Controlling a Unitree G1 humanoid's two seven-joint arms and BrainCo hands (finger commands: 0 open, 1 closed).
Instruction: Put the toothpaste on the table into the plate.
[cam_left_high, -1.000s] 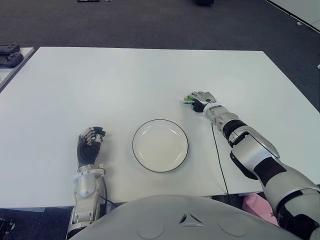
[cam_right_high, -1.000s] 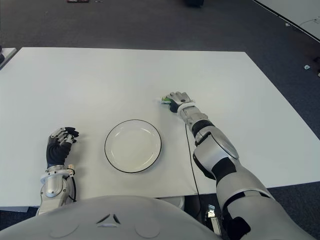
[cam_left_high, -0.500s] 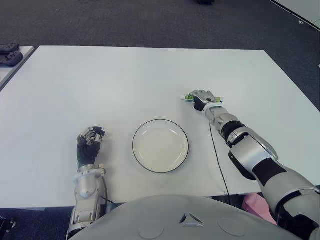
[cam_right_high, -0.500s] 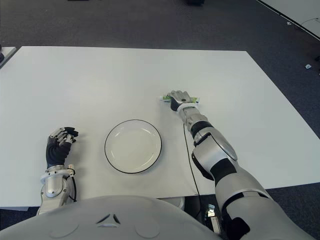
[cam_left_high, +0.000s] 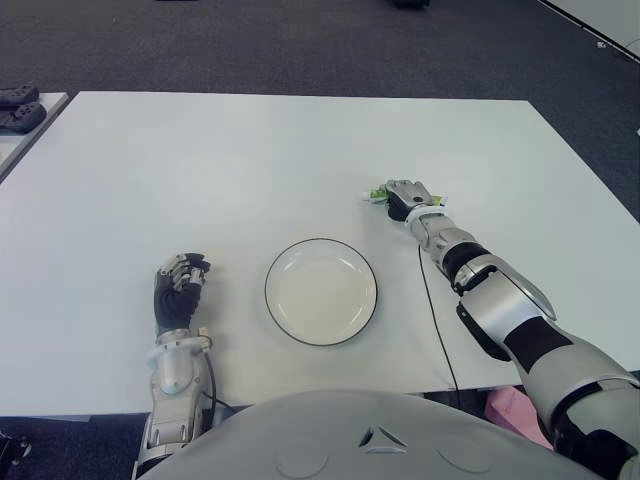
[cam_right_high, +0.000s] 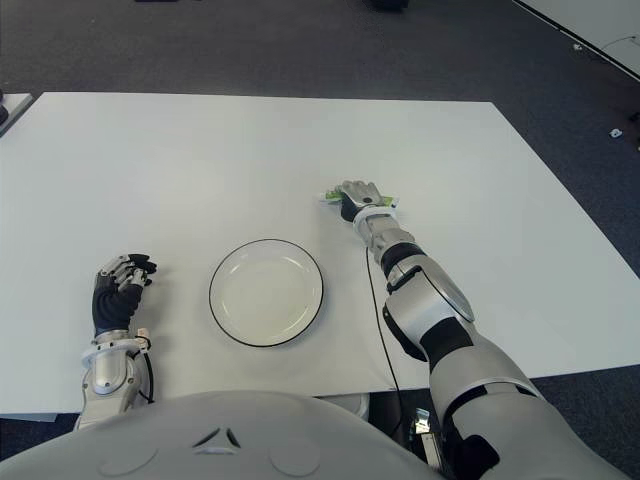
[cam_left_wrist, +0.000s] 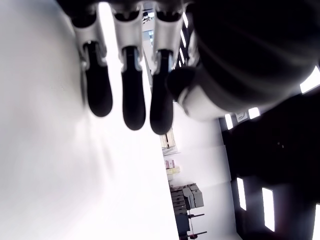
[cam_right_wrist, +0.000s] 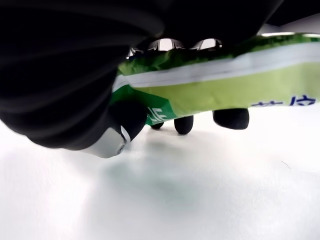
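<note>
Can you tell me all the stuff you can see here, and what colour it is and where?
table: one, white, in front of the robot
plate: one, white with a dark rim, near the table's front edge, nothing in it
toothpaste: one, green and white tube, in the right hand, beyond the plate and to its right
left hand: one, black and silver, fingers curled, holding nothing, left of the plate
right hand: one, black and silver, closed around the toothpaste

Dark objects (cam_left_high: 20, 107) on side table (far left).
</note>
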